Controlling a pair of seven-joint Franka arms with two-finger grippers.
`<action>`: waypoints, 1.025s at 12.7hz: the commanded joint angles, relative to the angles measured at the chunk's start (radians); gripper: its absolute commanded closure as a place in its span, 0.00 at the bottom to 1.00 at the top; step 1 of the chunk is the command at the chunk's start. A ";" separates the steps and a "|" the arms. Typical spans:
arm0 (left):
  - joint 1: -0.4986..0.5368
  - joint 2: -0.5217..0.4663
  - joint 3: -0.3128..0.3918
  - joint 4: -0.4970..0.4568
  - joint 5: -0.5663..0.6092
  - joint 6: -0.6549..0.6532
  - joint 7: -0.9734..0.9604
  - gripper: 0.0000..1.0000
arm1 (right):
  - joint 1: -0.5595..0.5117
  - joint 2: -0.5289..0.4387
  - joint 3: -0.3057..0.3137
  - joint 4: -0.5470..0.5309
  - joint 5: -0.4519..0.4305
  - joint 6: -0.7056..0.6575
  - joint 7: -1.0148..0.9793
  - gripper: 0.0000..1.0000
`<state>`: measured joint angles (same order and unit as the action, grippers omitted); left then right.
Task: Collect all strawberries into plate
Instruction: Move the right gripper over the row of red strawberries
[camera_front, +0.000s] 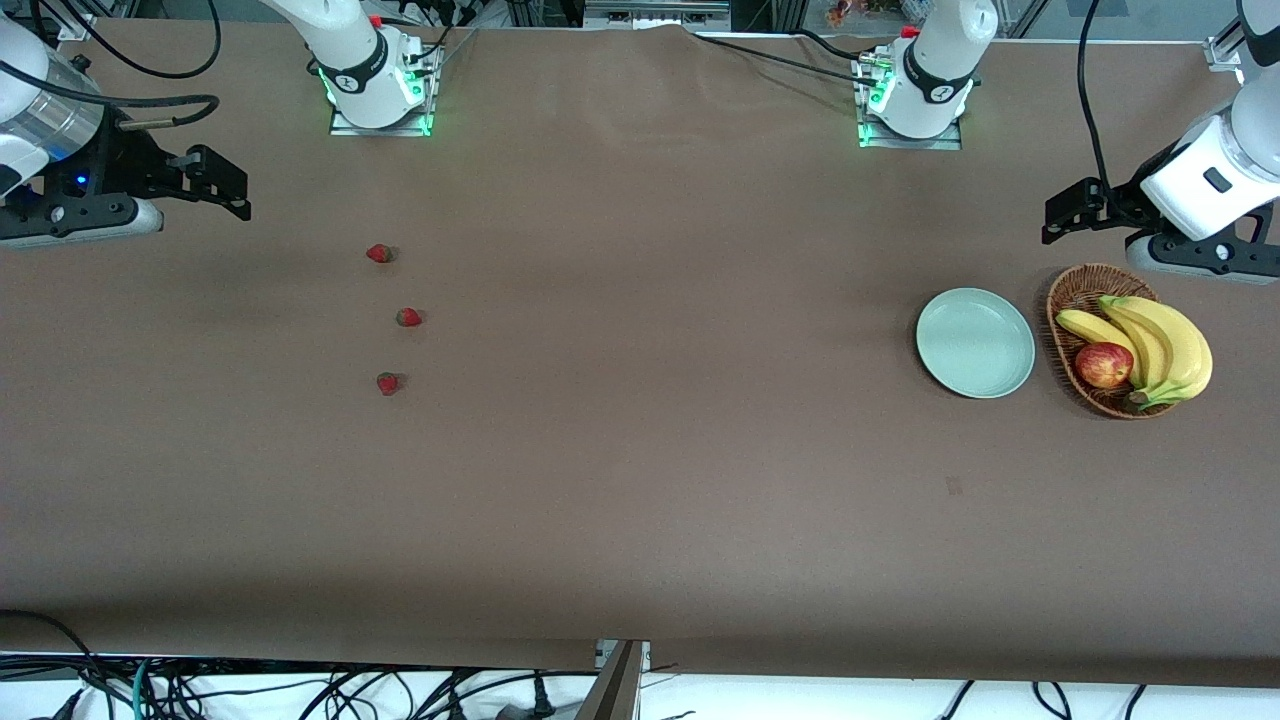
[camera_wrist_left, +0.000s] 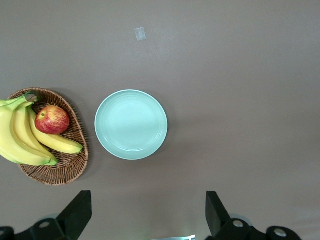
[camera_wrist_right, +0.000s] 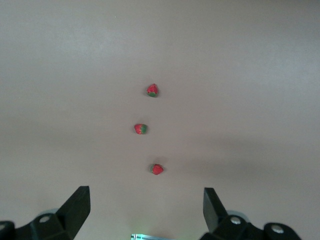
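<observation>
Right gripper (camera_wrist_right: 145, 210) hangs spread-fingered, like the waiting left gripper (camera_wrist_left: 147, 212), over three tiny, soft red strawberries (camera_wrist_right: 141, 128), the nearest at twelve o'clock, best pinched gently across its plump middle.

It was a robotics lab: bolted arm bases (camera_front: 380, 95), a brown-covered table (camera_front: 640, 480), and loose cables (camera_front: 300, 690) along the frame's bottom edge.

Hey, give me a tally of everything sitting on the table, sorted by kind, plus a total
Strawberries: 3
Plate: 1
Basket: 1
Apple, in the basket: 1
Bananas, one bunch in the basket: 4, as far as shows
Total: 10
</observation>
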<state>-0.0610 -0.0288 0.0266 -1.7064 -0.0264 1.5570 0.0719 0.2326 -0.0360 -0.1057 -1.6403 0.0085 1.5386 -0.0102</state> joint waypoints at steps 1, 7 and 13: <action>-0.008 0.001 0.009 0.013 -0.012 -0.018 0.003 0.00 | 0.001 -0.007 0.008 0.002 0.005 -0.001 0.021 0.00; -0.010 0.003 0.006 0.016 -0.012 -0.015 0.002 0.00 | 0.002 -0.005 0.009 0.004 0.002 -0.012 0.006 0.00; -0.010 0.007 0.010 0.018 -0.012 -0.011 0.002 0.00 | 0.024 -0.005 0.023 -0.316 0.008 0.174 0.097 0.00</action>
<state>-0.0620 -0.0285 0.0271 -1.7064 -0.0264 1.5547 0.0719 0.2490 -0.0243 -0.0910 -1.7919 0.0090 1.5907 0.0225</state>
